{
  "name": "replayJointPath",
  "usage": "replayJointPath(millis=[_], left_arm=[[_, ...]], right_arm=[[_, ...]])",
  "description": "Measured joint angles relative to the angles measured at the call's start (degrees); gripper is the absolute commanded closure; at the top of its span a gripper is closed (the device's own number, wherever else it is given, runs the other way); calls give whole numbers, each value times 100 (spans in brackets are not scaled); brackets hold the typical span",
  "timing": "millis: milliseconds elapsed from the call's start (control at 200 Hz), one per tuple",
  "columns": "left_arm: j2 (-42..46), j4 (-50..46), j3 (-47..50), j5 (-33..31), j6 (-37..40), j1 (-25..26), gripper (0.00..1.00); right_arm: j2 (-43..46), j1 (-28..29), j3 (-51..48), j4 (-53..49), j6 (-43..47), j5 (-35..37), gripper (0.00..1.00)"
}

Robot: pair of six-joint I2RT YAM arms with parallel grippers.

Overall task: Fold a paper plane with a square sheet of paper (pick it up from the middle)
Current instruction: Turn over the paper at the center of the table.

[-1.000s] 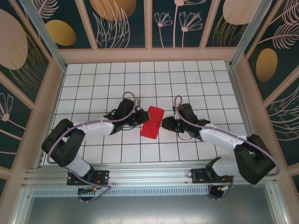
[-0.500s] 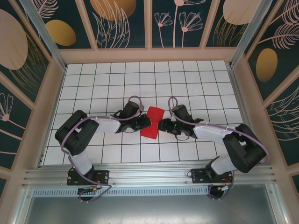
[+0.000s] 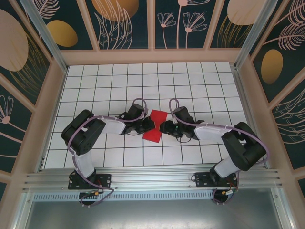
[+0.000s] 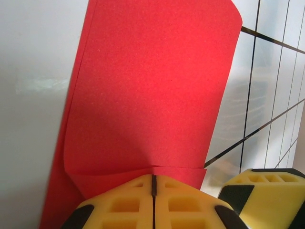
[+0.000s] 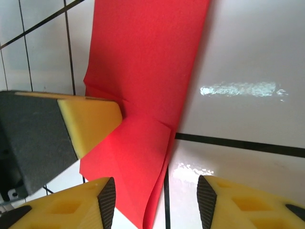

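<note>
The left claw (image 3: 149, 125) is fully closed. In the left wrist view its two yellow fingertips (image 4: 136, 183) meet along a thin seam and pinch a gathered pleat of the square sheet of paper (image 3: 155, 125). The sheet is held between the two claws, immediately right of the left claw and immediately left of the right claw, over the white tiled worktop (image 3: 190, 86). From above, the sheet is narrow at the waist, where the claws meet it, and it widens toward its far and near ends. The near end is lying on the worktop. The material is thin, matte, bright red paper of uniform colour. It is folded into at least two layers, and the left wrist view shows a doubled edge running along the left side of the sheet (image 4: 157, 86). Small creases radiate from the pinch point. The far corner ahead of the left claw is softly curved. The right claw (image 3: 162, 128) stands partly open. In the right wrist view its two yellow fingers (image 5: 71, 210) are spread well apart, with the near edge of the sheet (image 5: 147, 62) lying in the gap between them. Neither dark pad is pressing on the paper. In that view one yellow fingertip of the left claw enters from the left and touches the sheet at the crease.
</note>
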State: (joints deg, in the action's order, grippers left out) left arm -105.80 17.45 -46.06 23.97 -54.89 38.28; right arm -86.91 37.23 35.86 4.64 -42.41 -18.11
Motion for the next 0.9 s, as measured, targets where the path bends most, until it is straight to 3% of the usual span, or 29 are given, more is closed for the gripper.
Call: replayJointPath(millis=[896], left_arm=[[15,144,76,-50,-4,-2,93]], right_arm=[[-586,-2,214,527,-393,-234,62]])
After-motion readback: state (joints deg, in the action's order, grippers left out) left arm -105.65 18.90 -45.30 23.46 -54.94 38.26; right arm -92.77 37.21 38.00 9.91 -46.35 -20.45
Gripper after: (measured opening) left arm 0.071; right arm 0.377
